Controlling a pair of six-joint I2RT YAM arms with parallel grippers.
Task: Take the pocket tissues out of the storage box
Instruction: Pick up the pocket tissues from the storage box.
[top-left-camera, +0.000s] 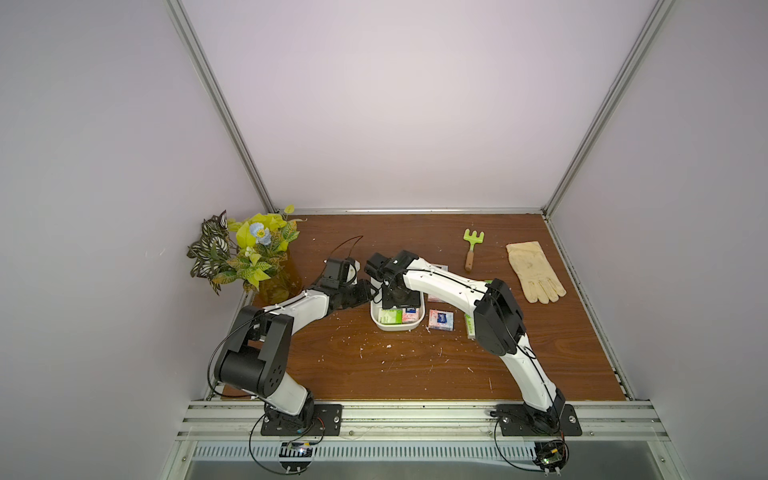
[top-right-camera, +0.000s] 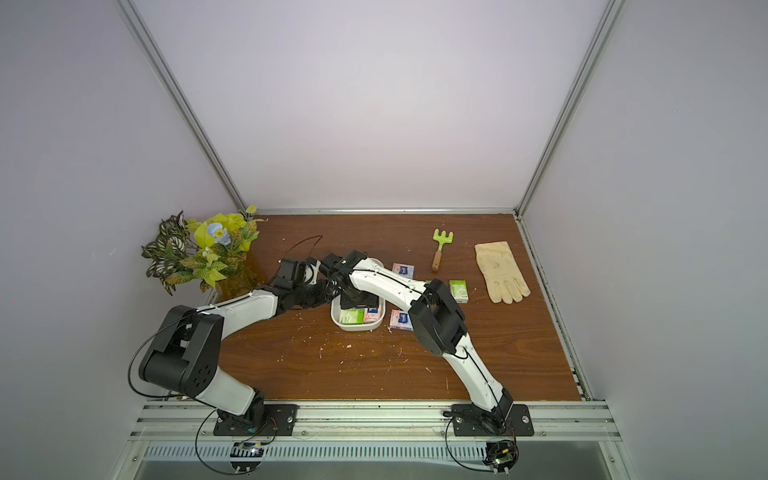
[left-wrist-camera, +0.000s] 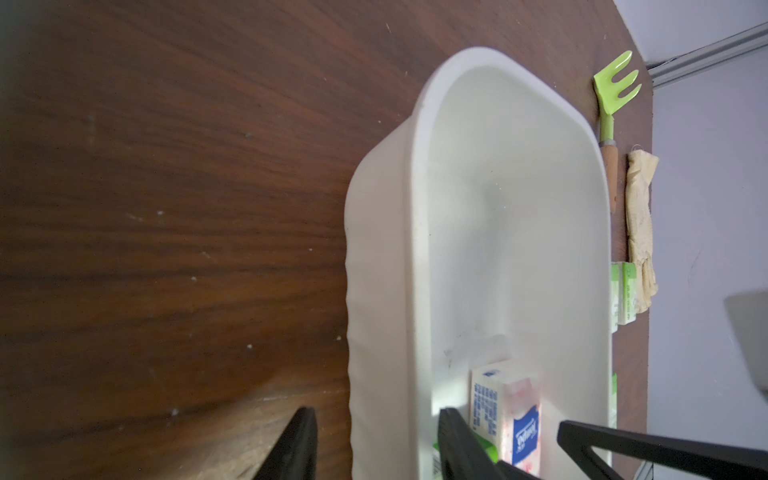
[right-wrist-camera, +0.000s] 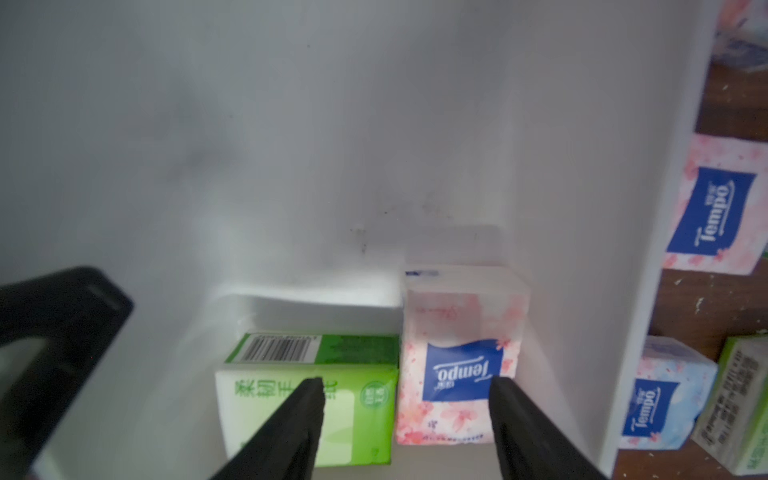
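Note:
The white storage box (top-left-camera: 395, 328) (top-right-camera: 353, 327) stands mid-table. Two pocket tissues lie inside at its near end: a green packet (right-wrist-camera: 365, 415) (top-left-camera: 390, 317) and a pink packet (right-wrist-camera: 457, 374) (left-wrist-camera: 519, 415) side by side. More packets lie outside on the table: pink (top-left-camera: 440, 320) (top-right-camera: 403, 270) and green (top-right-camera: 458, 291). My right gripper (right-wrist-camera: 405, 399) (top-left-camera: 399, 301) points down into the box, open, one fingertip over the green packet, the other by the pink one's far edge. My left gripper (left-wrist-camera: 376, 449) (top-left-camera: 368, 293) is open and straddles the box's left wall without touching it.
A leafy plant in an amber vase (top-left-camera: 249, 253) fills the back left corner. A green hand rake (top-left-camera: 473, 245) and a cream glove (top-left-camera: 534, 270) lie at the back right. White crumbs dot the wooden table in front of the box.

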